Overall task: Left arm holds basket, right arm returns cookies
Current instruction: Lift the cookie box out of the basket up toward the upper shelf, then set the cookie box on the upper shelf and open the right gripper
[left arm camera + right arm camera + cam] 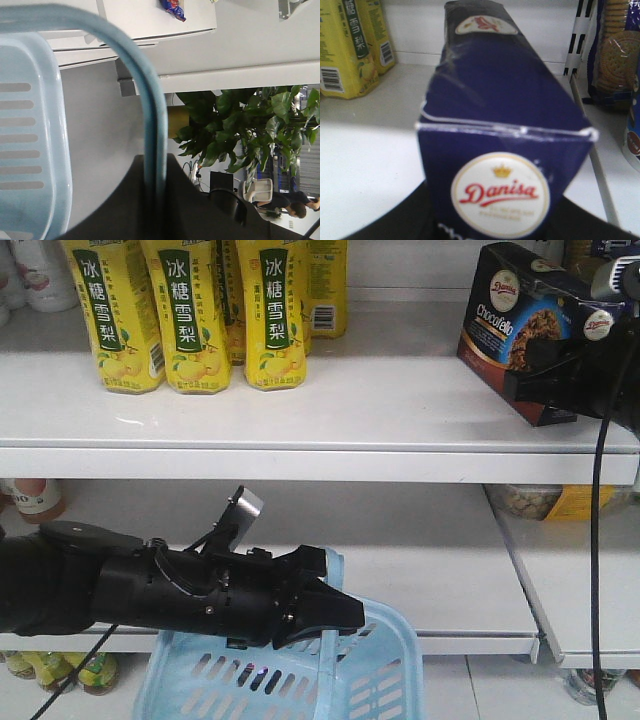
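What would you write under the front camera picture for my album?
The right gripper sets the cookie box on the shelf; the left gripper holds the blue basket.

A: What are you looking at on the left arm [130,585]?

B: You see a bulky black body, matte, built of chunky stacked segments with a rounded housing at the back. A small silver block [243,508] sits tilted on top of it, on a black bracket. Thin black cables loop along its side and one trails down beneath it. Its end effector [325,612] is black too, with broad wedge-shaped fingers.

A: And the right arm [612,360]?

B: You get only a dark black mass at the picture's edge, a rounded silver piece [612,276] near the wrist, and one long black cable [597,540] hanging straight down.
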{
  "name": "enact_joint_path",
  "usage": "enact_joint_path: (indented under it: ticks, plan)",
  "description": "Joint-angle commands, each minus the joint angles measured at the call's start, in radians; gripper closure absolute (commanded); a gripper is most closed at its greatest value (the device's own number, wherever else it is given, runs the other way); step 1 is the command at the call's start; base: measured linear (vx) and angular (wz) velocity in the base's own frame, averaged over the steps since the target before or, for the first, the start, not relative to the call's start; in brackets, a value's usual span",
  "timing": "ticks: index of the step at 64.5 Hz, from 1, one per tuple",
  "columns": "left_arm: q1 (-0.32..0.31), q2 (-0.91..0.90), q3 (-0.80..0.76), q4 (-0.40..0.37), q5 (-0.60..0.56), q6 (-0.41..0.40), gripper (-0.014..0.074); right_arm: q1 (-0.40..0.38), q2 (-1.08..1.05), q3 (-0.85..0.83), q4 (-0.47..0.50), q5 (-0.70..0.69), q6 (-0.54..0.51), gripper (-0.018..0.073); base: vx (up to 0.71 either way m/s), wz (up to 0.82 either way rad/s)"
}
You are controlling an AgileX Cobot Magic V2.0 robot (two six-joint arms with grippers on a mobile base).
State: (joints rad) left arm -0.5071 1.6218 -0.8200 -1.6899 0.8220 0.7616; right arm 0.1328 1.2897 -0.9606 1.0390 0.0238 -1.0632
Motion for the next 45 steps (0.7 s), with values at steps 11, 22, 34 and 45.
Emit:
enact_joint_path:
  ticks: [11, 22, 34, 45]
  plan:
    - [0.000, -0.051, -0.032, -0.085, 0.042, 0.018, 0.0604, -0.002, 0.020, -0.034, -0.003, -0.024, -0.028, 0.0151, 0.00, 0.00]
    - [0.000, -0.051, -0.032, -0.085, 0.042, 0.018, 0.0604, -0.002, 0.007, -0.058, 0.006, 0.003, -0.027, -0.0005, 0.00, 0.00]
    - [0.000, -0.051, -0.032, -0.085, 0.042, 0.018, 0.0604, -0.002, -0.050, -0.054, 0.031, 0.013, -0.017, -0.0070, 0.00, 0.00]
    - [0.000, -0.051, -0.032, -0.085, 0.042, 0.018, 0.0604, -0.002, -0.109, -0.054, 0.031, 0.051, -0.017, -0.0059, 0.00, 0.00]
